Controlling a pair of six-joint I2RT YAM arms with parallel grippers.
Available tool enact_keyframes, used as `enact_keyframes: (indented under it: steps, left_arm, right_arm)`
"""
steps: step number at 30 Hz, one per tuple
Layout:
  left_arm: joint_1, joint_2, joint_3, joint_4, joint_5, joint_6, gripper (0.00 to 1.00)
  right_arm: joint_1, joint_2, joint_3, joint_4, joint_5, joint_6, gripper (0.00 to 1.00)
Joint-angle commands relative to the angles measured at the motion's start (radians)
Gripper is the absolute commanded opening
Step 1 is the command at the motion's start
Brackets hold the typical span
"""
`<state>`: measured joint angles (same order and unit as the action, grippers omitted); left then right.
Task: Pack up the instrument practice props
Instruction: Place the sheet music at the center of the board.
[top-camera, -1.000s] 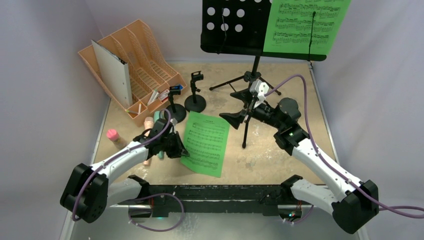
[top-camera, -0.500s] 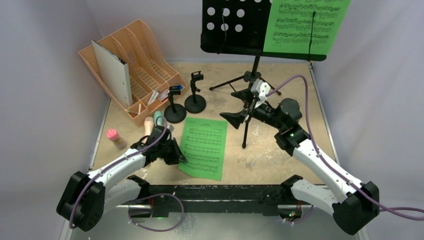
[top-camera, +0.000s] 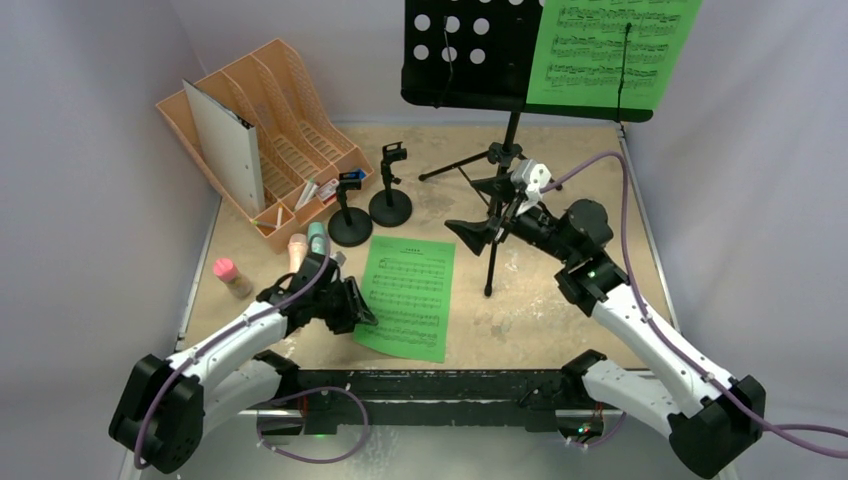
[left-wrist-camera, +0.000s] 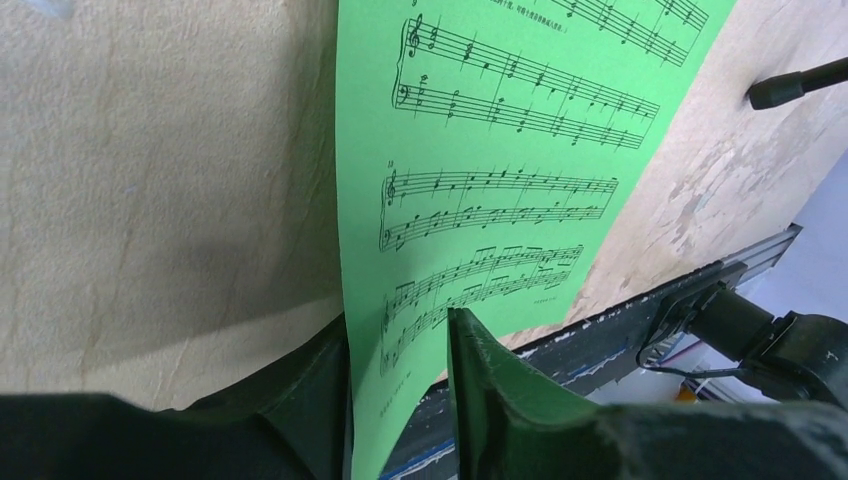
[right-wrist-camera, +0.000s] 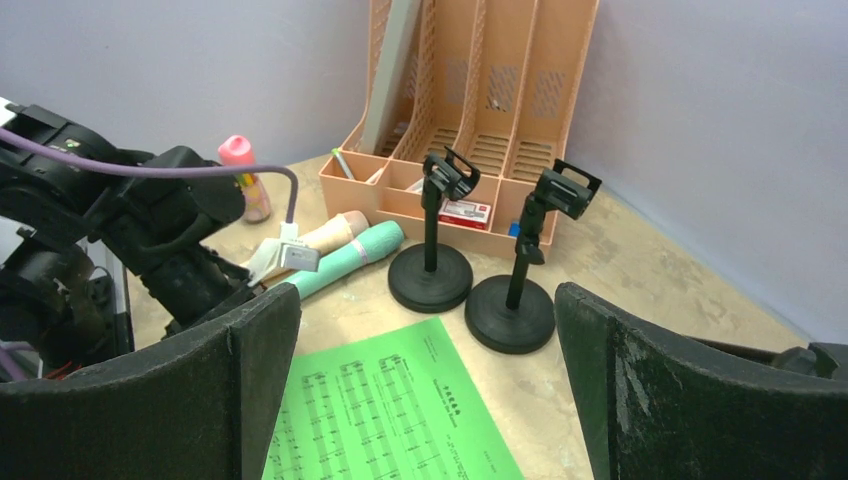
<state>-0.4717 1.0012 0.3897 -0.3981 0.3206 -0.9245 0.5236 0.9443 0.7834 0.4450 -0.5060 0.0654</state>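
Observation:
A green sheet-music page (top-camera: 405, 297) lies on the table, and its near-left corner stands between my left gripper's (top-camera: 355, 310) jaws. In the left wrist view the page (left-wrist-camera: 480, 150) rests against one finger, with a gap to the other finger of the left gripper (left-wrist-camera: 400, 325). My right gripper (top-camera: 478, 208) is wide open and empty beside the black tripod (top-camera: 497, 240). The perforated music desk (top-camera: 465, 50) holds a second green page (top-camera: 610, 45). Two clip poles (top-camera: 350, 225) (top-camera: 390, 205) stand behind the page. The teal microphone (top-camera: 317, 237) and the pink one (top-camera: 297, 248) lie left of it.
An orange file rack (top-camera: 290, 120) with a grey binder (top-camera: 225, 145) stands at the back left. A small pink-capped bottle (top-camera: 228, 275) stands near the left edge. The tripod's legs spread across the back middle. The black rail runs along the near edge.
My left gripper has moved toward the near edge, and the green page has shifted slightly with it. My right gripper has drifted a little up and to the right.

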Motion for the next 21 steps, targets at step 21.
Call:
enact_keyframes:
  steps: [21]
  left_arm:
    - [-0.002,-0.293,0.371,-0.158,-0.306,0.220,0.74]
  right_arm:
    - [0.006,-0.039,0.471,-0.462,0.143,-0.020,0.99]
